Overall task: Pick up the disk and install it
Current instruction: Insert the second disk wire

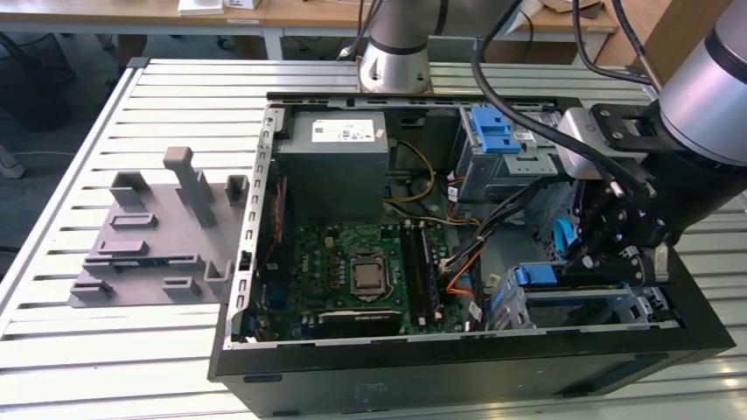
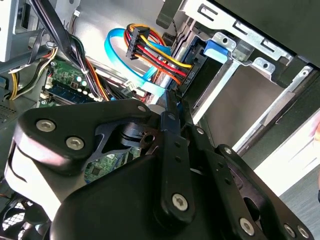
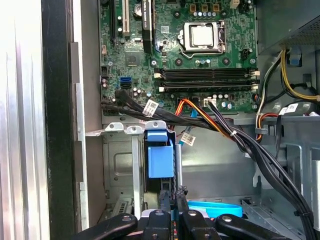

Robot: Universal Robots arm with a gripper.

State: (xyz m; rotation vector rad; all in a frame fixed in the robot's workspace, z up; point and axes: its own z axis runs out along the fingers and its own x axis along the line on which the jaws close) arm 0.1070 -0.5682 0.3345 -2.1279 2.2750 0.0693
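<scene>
The disk stands on edge in the metal bay at the case's front corner, on the exterior view's right. Its blue carrier frame [image 1: 534, 276] shows at the bay mouth, and again in both wrist views [image 3: 160, 156] [image 2: 218, 50]. My gripper [image 1: 601, 267] hangs inside the open case right beside that bay. Its black fingers are nearly shut, tips close together [image 3: 173, 197] [image 2: 171, 102], at the blue frame's end. They most likely hold a thin part of the carrier. Most of the disk's body is hidden by the bay walls.
The open computer case [image 1: 251, 262] lies on a slatted metal table. Inside are the motherboard [image 1: 362, 271], a grey power supply box [image 1: 338, 157], a blue bracket on the drive cage [image 1: 496, 131], and bundled cables [image 3: 220, 125] beside the bay. A grey fixture [image 1: 157, 236] lies on the exterior view's left.
</scene>
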